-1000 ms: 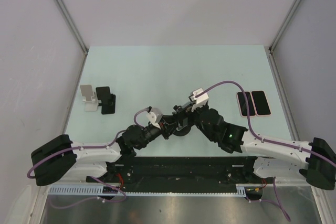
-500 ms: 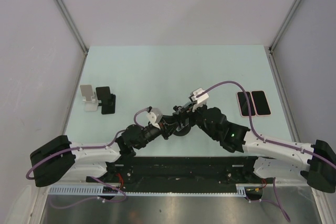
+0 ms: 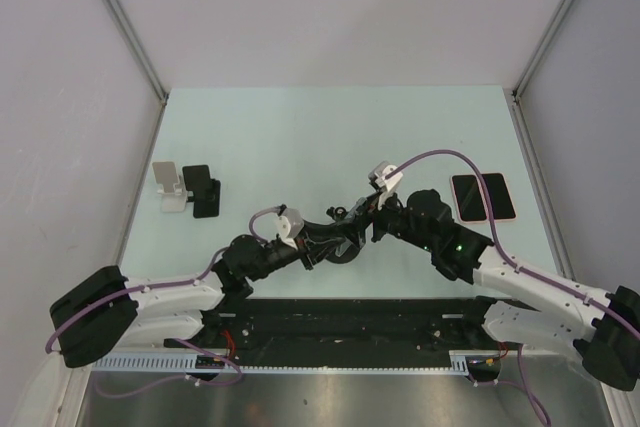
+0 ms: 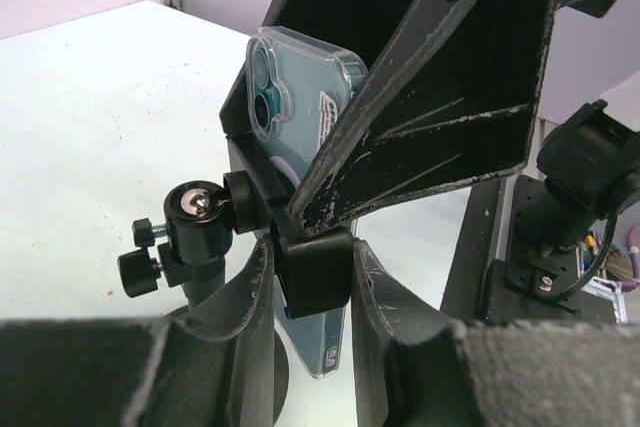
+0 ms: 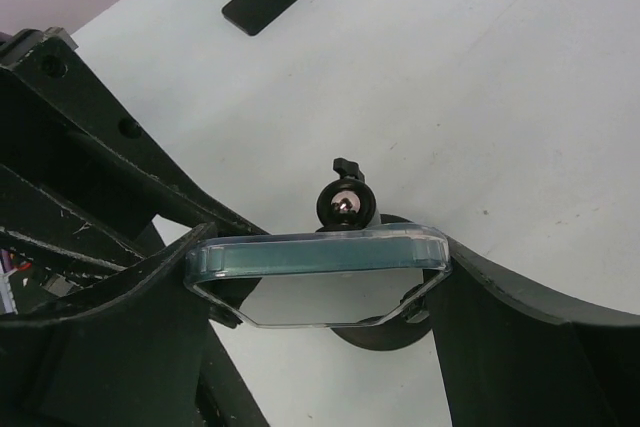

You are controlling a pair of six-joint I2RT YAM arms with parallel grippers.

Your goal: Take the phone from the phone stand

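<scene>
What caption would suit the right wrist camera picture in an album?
Right gripper clasps a clear-cased phone by its side edges, the black phone stand showing behind it on the pale table.

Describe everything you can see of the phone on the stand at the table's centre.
The phone is a pale blue-green handset in a clear, glossy case, with round camera lenses at its top corner. It stands upright, seated in the black phone stand, lens side toward the left wrist camera. The right gripper has a finger against each side edge near the top. The left gripper clamps the stand's black block at the phone's lower end.
</scene>
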